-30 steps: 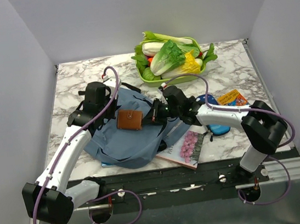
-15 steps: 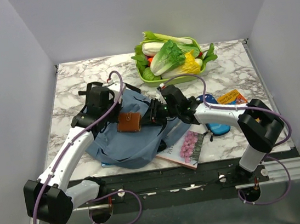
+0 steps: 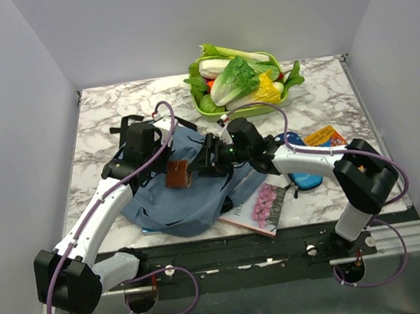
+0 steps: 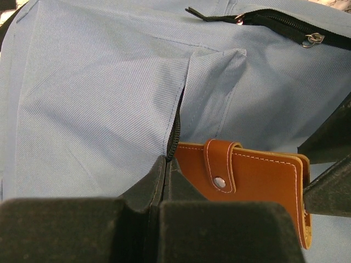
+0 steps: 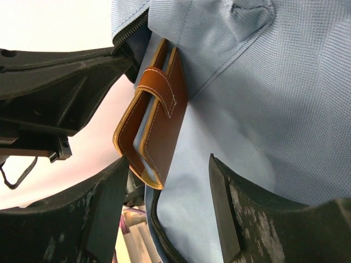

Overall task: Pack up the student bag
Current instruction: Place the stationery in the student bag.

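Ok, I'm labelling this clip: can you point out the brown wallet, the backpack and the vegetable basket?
brown leather wallet (image 4: 258, 178), left wrist view, front face beside the snap.
blue backpack (image 3: 169, 201), top view, bare fabric near its front edge.
green vegetable basket (image 3: 215, 110), top view, front left rim.

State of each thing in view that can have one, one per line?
student bag: lying flat, front pocket zip open
brown wallet: snapped shut, partly inside the pocket slit
left gripper: shut on the pocket edge
right gripper: open, around the wallet
green basket: full of vegetables

Looks like a lab rig: plain grey walls (image 3: 18, 112) are boxing in a marble table (image 3: 103, 109), arms sitting bolted on.
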Robot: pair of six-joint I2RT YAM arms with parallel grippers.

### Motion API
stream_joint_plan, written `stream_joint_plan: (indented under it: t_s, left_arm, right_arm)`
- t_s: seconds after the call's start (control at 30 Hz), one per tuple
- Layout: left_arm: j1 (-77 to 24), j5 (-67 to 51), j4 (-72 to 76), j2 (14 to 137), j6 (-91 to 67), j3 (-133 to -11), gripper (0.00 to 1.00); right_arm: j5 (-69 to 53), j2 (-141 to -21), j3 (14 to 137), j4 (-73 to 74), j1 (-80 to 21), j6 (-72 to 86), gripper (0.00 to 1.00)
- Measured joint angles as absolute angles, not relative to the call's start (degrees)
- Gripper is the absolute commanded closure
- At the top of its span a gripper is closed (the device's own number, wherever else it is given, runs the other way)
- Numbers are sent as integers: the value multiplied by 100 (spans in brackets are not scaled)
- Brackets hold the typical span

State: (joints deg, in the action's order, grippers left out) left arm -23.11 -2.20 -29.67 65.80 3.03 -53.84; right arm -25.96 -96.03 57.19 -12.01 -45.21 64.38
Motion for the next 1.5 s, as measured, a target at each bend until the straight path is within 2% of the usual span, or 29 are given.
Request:
stream_joint_plan:
  t_s: [0.5,0.7,0.8,0.83,0.87,0.93,1.13,1.3,1.5]
  left_arm:
    - [-2311,-217,-2971,6580,342,-5384,100]
    - [-2311,-217,-2982,6580,344,-5389,100]
    - [-2311,-217,-3035,6580,344,-5435,100]
    - [-2311,-217,-3059,6582,344,-5463,100]
    - [-2311,-217,-3068,6582,344,-5496,100]
    - [-2311,-217,-3087,6582,344,-5529,100]
    - [-2311,-215,-3111,6582,362,-5537,100]
    - [-2311,-211,-3109,6582,384,-5537,100]
    - [-2311,-185,-3107,6582,445,-5537,100]
  right_arm:
    - [-2829,-9699,5358,-2086,-4414,7015,33]
    - [-2821,-9918,5660,-1673,-4418,6711,43]
    - [-2792,-10055,5902,-1372,-4440,6462,62]
    - [-2786,-10110,5968,-1313,-4449,6399,78]
    - [-2779,-10162,6016,-1267,-4458,6333,88]
    - [-2770,-10226,6071,-1160,-4469,6219,99]
    - [-2696,-10195,6176,-858,-4469,5940,99]
    - [-2543,-9717,6178,-657,-4466,5916,100]
    - [-2418,-9185,6038,-1079,-4410,6348,100]
